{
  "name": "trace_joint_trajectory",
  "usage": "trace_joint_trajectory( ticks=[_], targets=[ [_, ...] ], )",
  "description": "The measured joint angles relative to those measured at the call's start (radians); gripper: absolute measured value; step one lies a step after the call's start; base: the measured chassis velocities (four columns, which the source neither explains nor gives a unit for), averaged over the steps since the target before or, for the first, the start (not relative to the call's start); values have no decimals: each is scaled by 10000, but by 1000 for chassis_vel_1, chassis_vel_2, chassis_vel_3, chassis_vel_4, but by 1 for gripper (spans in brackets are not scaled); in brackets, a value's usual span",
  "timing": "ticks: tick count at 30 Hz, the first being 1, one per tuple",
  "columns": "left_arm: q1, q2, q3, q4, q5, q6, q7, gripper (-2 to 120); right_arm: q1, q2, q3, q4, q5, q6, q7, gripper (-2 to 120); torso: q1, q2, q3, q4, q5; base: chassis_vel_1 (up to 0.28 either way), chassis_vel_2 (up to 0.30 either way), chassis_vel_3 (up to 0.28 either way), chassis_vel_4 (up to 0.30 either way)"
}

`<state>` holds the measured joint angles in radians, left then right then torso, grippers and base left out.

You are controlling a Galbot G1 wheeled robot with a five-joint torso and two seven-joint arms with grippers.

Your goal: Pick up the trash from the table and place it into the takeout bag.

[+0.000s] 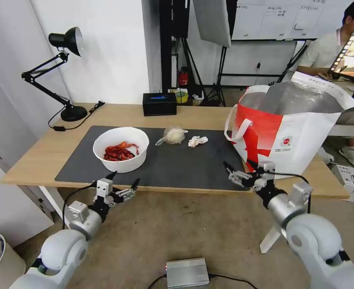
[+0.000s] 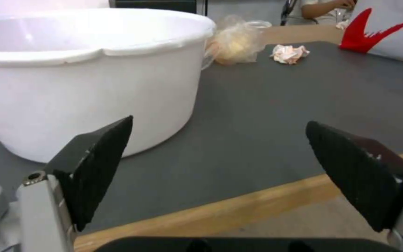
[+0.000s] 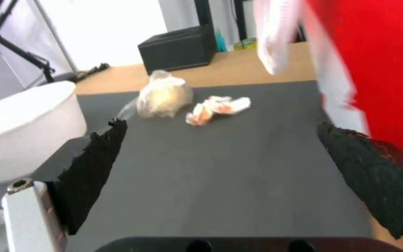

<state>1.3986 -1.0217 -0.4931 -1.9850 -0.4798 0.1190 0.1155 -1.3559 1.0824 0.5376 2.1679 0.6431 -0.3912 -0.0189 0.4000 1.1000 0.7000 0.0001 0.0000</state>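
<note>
Both grippers hang at the table's near edge with nothing in them. Left gripper [image 1: 123, 181], in the lower left of the head frame, has its black fingers [image 2: 100, 164] spread wide apart, tips level with the front edge of the mat [image 1: 193, 168] and just short of the bowl [image 1: 121, 149]. In the left wrist view the bowl's white wall stands close in front of the fingers, near one of them, with bare mat across the gap.

Right gripper [image 1: 236, 168], right of centre in the head frame, is likewise spread open, over the mat's front right corner and just beside the foot of the bag [image 1: 295, 124]. Its wrist view shows the red side of the bag and a white handle close by one finger [image 3: 374, 175].

Bowl sits on the left part of the mat and holds red scraps [image 1: 120, 151]. Toward the middle of the frame, farther back on the mat, lies the knotted clear bag [image 1: 172, 135] around a whitish lump, and just beside it the crumpled tissue [image 1: 197, 141] (it shows faint reddish stains in the right wrist view); the two are apart. Takeout bag stands upright at the right end of the table [image 1: 40, 154], mouth open, foil lining showing.

A black box [image 1: 159, 104] sits at the table's back edge in the upper middle, and a black desk lamp [image 1: 62, 72] stands in the upper left.
</note>
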Motion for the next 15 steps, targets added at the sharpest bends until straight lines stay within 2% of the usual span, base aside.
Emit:
trace_joint_trajectory(
  ticks=[1,6,9,10,12,13,15],
  targets=[
    [-149,28,224,43,0,-1,-2,100,320,3,11,-219,363,-40,6,100,0,0,0,-9,-3,0,0,0,0],
    [-228,-56,410,71,21,14,-25,100,1714,41,-669,-1246,1141,-181,179,100,1,0,2,0,0,0,0,0,0],
    [-233,-146,382,53,63,46,-38,100,3325,372,-1834,-2304,1699,-414,740,100,1,0,2,-1,0,0,0,0,0],
    [-233,-146,382,53,63,46,-38,100,3325,372,-1834,-2304,1699,-414,740,100,1,0,2,-1,0,0,0,0,0],
    [-218,-152,308,21,67,58,-46,100,4392,717,-2627,-3245,1737,-548,1408,100,2,-1,1,1,-2,0,0,0,0],
    [-218,-152,308,21,67,58,-46,100,4392,717,-2627,-3245,1737,-548,1408,100,2,-1,1,1,-2,0,0,0,0],
    [-200,-179,273,3,74,64,-55,100,5190,956,-3061,-3939,1778,-864,2298,100,1,-1,1,0,-2,0,0,0,0]
  ],
)
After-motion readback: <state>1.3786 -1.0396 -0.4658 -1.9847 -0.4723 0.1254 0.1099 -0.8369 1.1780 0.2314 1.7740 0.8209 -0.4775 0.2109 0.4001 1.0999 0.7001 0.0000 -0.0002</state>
